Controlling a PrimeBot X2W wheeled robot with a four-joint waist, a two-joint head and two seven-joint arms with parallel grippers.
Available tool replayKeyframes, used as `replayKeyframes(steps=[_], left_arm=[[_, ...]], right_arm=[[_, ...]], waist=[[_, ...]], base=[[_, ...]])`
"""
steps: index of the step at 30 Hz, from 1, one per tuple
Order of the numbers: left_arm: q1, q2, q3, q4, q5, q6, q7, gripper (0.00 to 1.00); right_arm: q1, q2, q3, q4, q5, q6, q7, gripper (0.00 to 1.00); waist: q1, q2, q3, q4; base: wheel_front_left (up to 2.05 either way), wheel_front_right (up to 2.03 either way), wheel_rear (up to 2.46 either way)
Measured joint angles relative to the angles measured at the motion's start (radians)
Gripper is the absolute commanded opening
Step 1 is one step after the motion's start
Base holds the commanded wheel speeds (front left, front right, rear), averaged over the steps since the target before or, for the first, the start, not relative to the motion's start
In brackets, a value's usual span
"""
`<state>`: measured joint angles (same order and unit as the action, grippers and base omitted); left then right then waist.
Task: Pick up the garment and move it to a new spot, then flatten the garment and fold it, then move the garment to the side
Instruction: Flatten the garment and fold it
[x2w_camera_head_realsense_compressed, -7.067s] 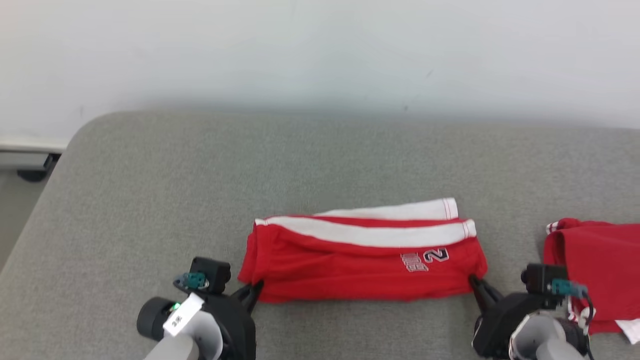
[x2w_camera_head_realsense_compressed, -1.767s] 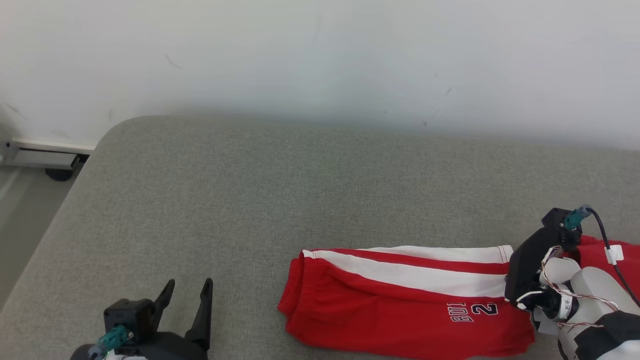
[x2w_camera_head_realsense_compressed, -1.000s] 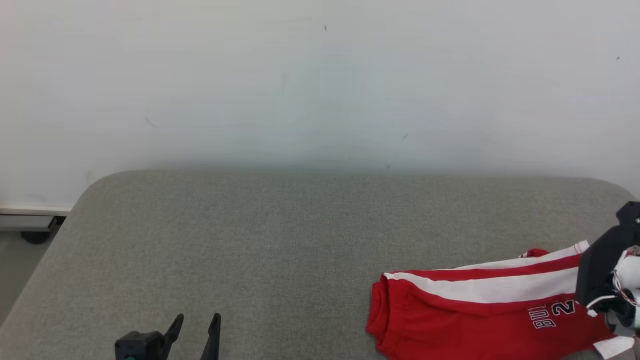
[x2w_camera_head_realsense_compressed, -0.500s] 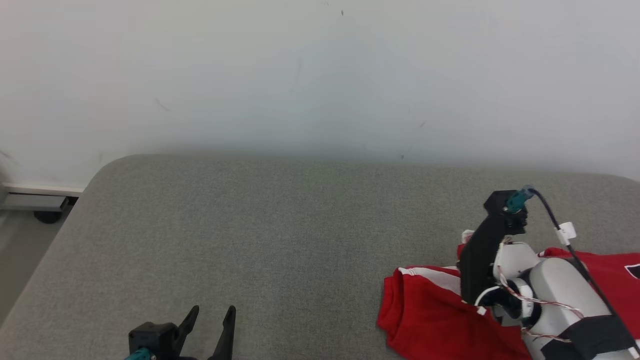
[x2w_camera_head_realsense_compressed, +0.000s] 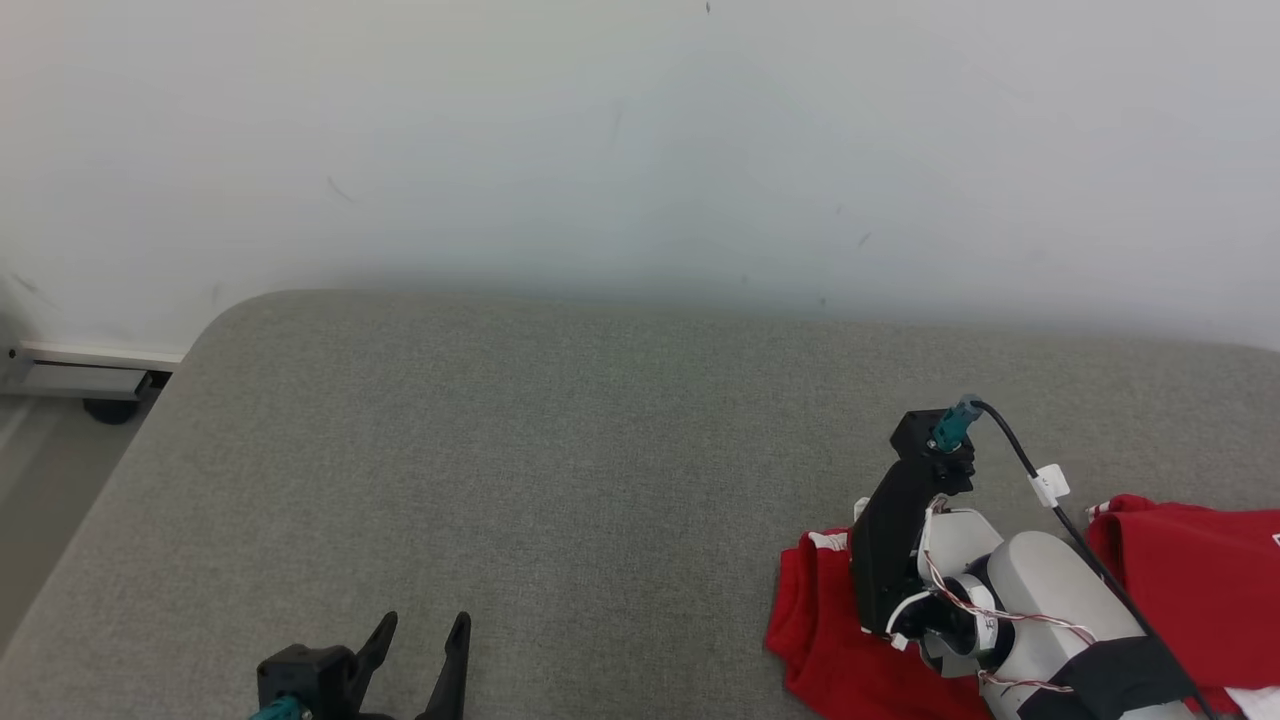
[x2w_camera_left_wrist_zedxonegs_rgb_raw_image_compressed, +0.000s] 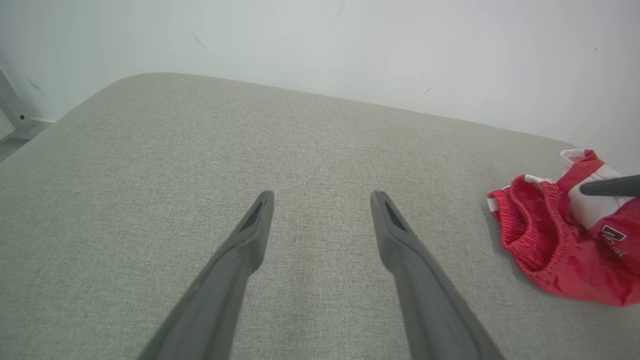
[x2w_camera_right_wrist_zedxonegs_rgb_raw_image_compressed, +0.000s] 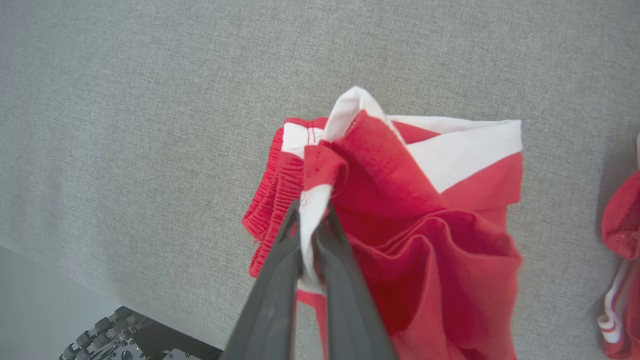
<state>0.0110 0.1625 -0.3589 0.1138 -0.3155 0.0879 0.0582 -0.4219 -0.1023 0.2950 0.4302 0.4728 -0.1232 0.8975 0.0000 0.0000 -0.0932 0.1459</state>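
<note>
The garment, red shorts (x2w_camera_right_wrist_zedxonegs_rgb_raw_image_compressed: 425, 215) with a white side stripe, lies bunched on the grey padded surface (x2w_camera_head_realsense_compressed: 560, 470). My right gripper (x2w_camera_right_wrist_zedxonegs_rgb_raw_image_compressed: 310, 220) is shut on its white-striped edge and holds that end up over the elastic waistband. In the head view the right arm covers most of the shorts (x2w_camera_head_realsense_compressed: 815, 625) at the lower right. The left wrist view has the shorts (x2w_camera_left_wrist_zedxonegs_rgb_raw_image_compressed: 540, 235) at its right edge, with a dark right finger (x2w_camera_left_wrist_zedxonegs_rgb_raw_image_compressed: 610, 186) on them. My left gripper (x2w_camera_head_realsense_compressed: 425, 625) (x2w_camera_left_wrist_zedxonegs_rgb_raw_image_compressed: 322, 197) hovers open over bare surface, well left of the shorts.
A second red garment (x2w_camera_head_realsense_compressed: 1190, 580) (x2w_camera_right_wrist_zedxonegs_rgb_raw_image_compressed: 620, 220) lies just right of the shorts. The surface's rounded left edge drops to the floor (x2w_camera_head_realsense_compressed: 40, 500), and a white wall (x2w_camera_head_realsense_compressed: 640, 150) runs along its back. The robot base (x2w_camera_right_wrist_zedxonegs_rgb_raw_image_compressed: 125, 340) is below the front edge.
The head camera has shifted. My right gripper has carried the shorts' right end up and leftward over the rest, bunching them. The left gripper has let go and stays open at the lower left.
</note>
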Motion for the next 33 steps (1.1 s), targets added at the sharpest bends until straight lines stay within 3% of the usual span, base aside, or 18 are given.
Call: replayKeyframes(steps=[11,12,13,29,33], left_arm=[[-0.024,-0.006,-0.008,0.007,0.0,-0.001,0.003,1.0],[-0.023,-0.005,-0.007,0.008,0.0,-0.001,0.003,1.0],[-0.023,-0.004,-0.007,0.008,0.0,-0.001,0.003,1.0],[-0.02,0.001,0.024,0.019,-0.002,0.001,-0.006,1.0],[-0.017,0.005,0.03,0.019,-0.002,0.004,-0.007,1.0]], right_arm=[[-0.039,0.024,-0.008,0.066,0.002,-0.001,-0.03,0.0],[-0.04,0.025,-0.007,0.07,0.002,-0.001,-0.037,0.31],[-0.04,0.027,-0.008,0.076,0.003,-0.001,-0.044,1.0],[-0.138,0.039,-0.064,0.007,0.07,-0.001,-0.202,1.0],[-0.126,-0.01,-0.079,-0.024,0.049,0.0,-0.221,1.0]], waist=[[0.0,0.0,0.01,0.021],[0.0,0.0,0.011,0.023],[0.0,0.0,0.012,0.024],[0.0,0.0,-0.002,0.007],[0.0,0.0,-0.012,-0.01]], base=[[0.0,0.0,0.0],[0.0,0.0,0.0],[0.0,0.0,0.0],[0.0,0.0,0.0],[0.0,0.0,0.0]])
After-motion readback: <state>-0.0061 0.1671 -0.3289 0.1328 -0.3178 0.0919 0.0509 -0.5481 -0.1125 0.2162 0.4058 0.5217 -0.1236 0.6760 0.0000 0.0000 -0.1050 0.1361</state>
